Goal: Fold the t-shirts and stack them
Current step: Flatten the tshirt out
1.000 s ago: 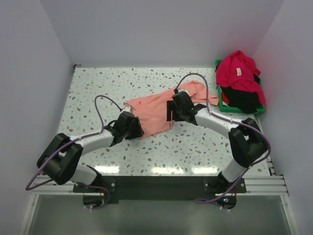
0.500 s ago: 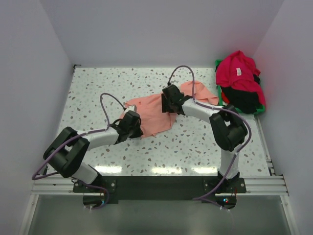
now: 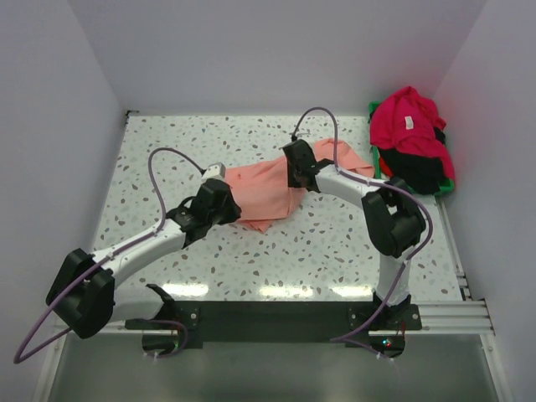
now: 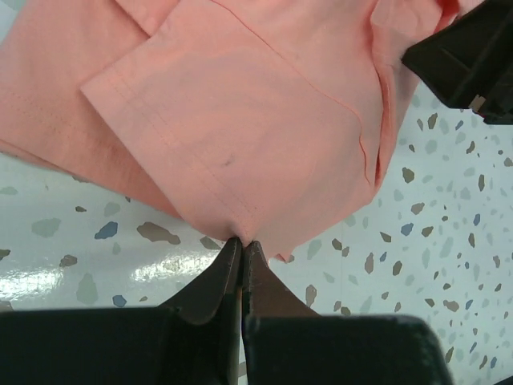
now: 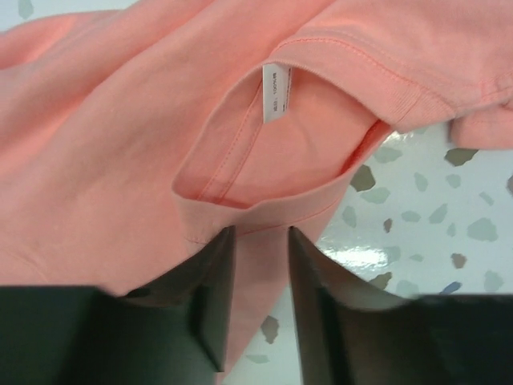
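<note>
1. The salmon-pink t-shirt lies rumpled on the tabletop, left of the green bin.
2. The left pincer, on the shirt's side far from the bin, is clenched on a hem corner.
3. The right pincer, nearer the bin, straddles the collar with jaws parted.
4. The crimson t-shirt drapes over the bin, with the black t-shirt beneath it.

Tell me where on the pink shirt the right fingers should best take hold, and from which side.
Probably the collar of the pink shirt, on the rim facing the white tag. This rim is thick, stitched and lies open, so the right fingers can come from outside the neck hole and straddle it.
</note>
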